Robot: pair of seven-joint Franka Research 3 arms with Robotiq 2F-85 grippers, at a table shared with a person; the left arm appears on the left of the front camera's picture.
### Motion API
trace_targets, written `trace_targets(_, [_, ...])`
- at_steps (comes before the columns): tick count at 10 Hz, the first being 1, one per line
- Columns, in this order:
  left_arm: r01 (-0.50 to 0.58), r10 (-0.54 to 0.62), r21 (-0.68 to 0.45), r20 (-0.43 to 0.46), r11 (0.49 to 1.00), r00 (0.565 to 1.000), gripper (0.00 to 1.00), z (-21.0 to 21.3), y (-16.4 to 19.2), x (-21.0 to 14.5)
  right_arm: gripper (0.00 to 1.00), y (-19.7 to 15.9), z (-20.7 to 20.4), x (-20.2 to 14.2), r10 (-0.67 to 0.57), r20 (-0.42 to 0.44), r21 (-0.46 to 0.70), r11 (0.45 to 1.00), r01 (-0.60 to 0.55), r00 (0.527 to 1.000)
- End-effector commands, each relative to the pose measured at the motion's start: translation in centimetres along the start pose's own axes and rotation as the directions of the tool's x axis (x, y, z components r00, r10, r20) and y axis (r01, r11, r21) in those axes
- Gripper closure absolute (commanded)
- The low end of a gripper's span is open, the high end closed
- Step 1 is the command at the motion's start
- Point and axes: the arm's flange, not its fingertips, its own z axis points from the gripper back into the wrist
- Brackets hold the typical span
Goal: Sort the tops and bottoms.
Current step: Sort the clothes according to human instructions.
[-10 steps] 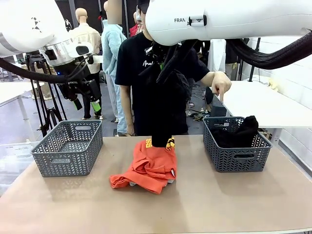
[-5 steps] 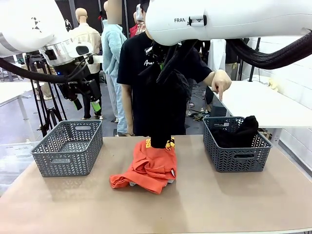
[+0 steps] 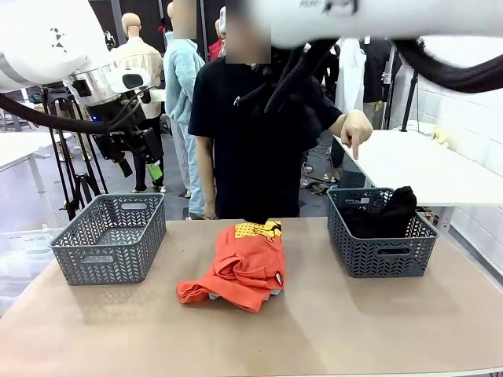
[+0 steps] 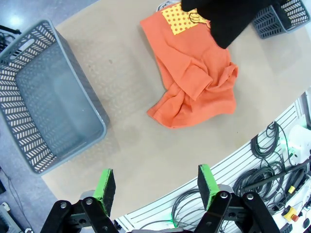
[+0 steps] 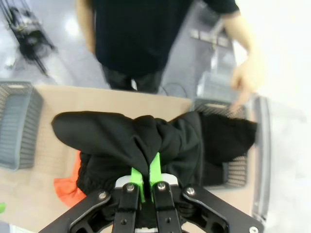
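Nothing is reading cleanly here. A small black emblem point(image 3: 59, 37) is sitting on the white shell of the left arm point(image 3: 35, 51), a mark rather than a word. Dark print point(image 3: 326, 5) is smearing into a blur on the right arm point(image 3: 393, 20) along the top edge, with no letters coming through. White lettering point(image 3: 236, 100) on the chest of the person's black T-shirt point(image 3: 255, 149) is too covered by the held black garment to make out. On the orange T-shirt point(image 3: 240, 271) the yellow graphic point(image 3: 258, 230) is lying face up. It is looking dotted in the left wrist view, with dark marks on it, none legible.
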Motion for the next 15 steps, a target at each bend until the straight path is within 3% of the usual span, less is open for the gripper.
trace_targets(1, [0.001,-0.001,0.008,0.000,1.000,1.000,0.12,0.1,0.1,-0.1,1.00,-5.4,3.5,-1.4,-0.170,-0.023,-0.130,0.978,0.166,0.985])
trace_targets(3, [0.001,-0.001,0.008,0.000,1.000,1.000,0.12,0.1,0.1,-0.1,1.00,-10.1,5.2,-3.5,-0.296,-0.067,-0.251,0.929,0.272,0.953])
trace_targets(5, [0.001,-0.001,0.008,0.000,1.000,1.000,0.12,0.1,0.1,-0.1,1.00,-14.1,6.2,-5.4,-0.425,-0.026,-0.332,0.858,0.393,0.905])
trace_targets(6, [0.001,-0.001,0.008,0.000,1.000,1.000,0.12,0.1,0.1,-0.1,1.00,-12.3,6.5,-3.0,-0.287,-0.078,-0.243,0.934,0.261,0.955])
trace_targets(14, [0.001,-0.001,0.008,0.000,1.000,1.000,0.12,0.1,0.1,-0.1,1.00,-11.6,6.3,-3.1,-0.297,-0.077,-0.266,0.926,0.267,0.952])
trace_targets(15, [0.001,-0.001,0.008,0.000,1.000,1.000,0.12,0.1,0.1,-0.1,1.00,-14.0,4.7,-1.0,-0.245,-0.087,-0.188,0.956,0.226,0.966])
